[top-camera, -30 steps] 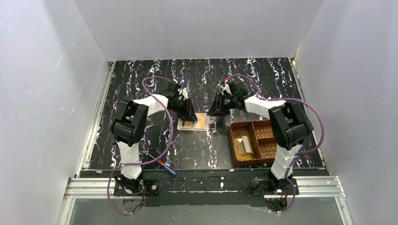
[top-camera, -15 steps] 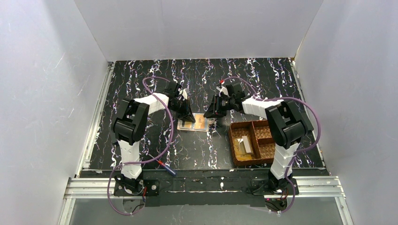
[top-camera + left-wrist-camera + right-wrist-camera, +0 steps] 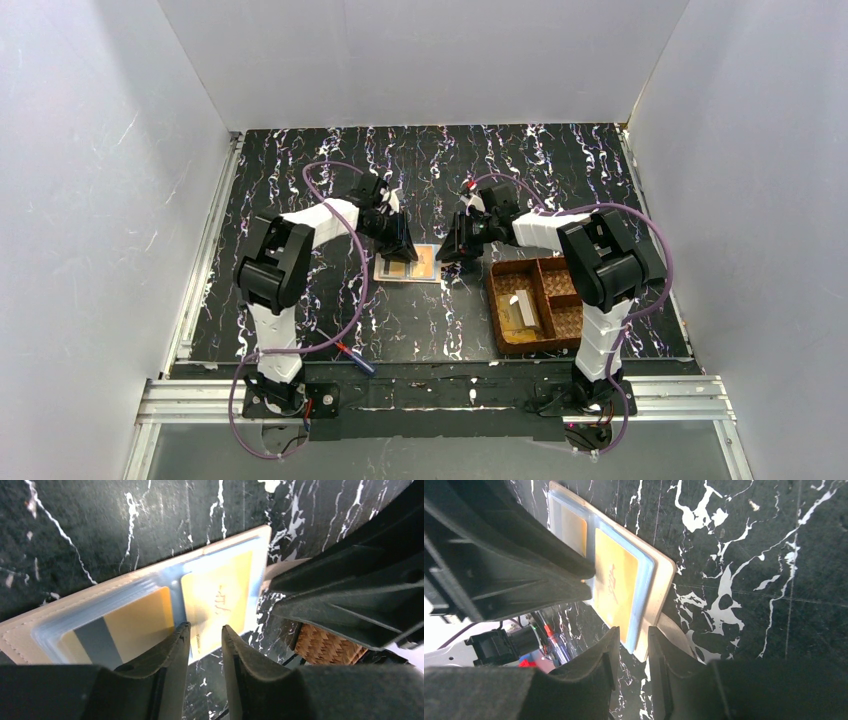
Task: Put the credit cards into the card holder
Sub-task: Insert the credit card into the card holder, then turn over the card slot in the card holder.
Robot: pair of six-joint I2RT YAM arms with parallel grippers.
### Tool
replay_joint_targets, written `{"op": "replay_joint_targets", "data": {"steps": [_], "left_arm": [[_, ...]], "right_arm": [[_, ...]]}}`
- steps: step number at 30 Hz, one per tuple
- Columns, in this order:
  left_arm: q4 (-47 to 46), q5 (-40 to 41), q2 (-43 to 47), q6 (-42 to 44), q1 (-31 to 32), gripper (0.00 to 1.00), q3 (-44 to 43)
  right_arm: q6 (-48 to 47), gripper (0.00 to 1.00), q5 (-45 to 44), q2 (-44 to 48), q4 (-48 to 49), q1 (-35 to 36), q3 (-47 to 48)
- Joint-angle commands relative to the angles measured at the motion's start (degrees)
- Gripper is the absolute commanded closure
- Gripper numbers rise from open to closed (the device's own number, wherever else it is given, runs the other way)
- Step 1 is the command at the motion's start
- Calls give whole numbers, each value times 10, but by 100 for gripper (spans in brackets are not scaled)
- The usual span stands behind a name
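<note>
We see left gripper (image 3: 205,628) and right gripper (image 3: 633,630) jaws narrowly parted at holder (image 3: 15,630) edges on counter (image 3: 100,530), cards (image 3: 220,595) sleeved inside; grasp we cannot tell

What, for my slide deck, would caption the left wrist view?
Left gripper, slightly open, poised over the open card holder with two credit cards in its sleeves.

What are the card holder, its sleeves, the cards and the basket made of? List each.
Card holder: pale leather or imitation, matte, stitched edge.
Sleeves: clear bluish plastic, cards show through.
Cards: likely plastic, gold, slight sheen.
Basket: brown woven fibre, perhaps rattan.
</note>
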State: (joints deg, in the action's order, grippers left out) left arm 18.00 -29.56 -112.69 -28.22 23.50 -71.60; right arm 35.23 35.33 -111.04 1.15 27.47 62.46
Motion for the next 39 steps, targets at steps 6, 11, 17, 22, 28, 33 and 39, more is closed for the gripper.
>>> {"op": "replay_joint_targets", "data": {"steps": [6,11,17,22,28,33,39], "left_arm": [[29,-22,100,-7,2,76,-28],[26,-23,79,-15,2,89,-14],[22,-10,51,-14,2,94,-4],[28,6,33,-11,1,97,3],[18,8,17,-4,1,98,12],[10,9,5,-3,1,99,17],[28,37,-3,3,1,100,21]], "right_arm": [[-24,64,3,14,-9,4,3],[-21,64,5,15,-6,6,5],[-21,64,7,16,-8,7,12],[-20,64,7,14,-8,11,15],[-20,64,8,12,-7,16,18],[-19,64,7,9,-7,19,24],[-11,64,-1,9,0,21,22]]}}
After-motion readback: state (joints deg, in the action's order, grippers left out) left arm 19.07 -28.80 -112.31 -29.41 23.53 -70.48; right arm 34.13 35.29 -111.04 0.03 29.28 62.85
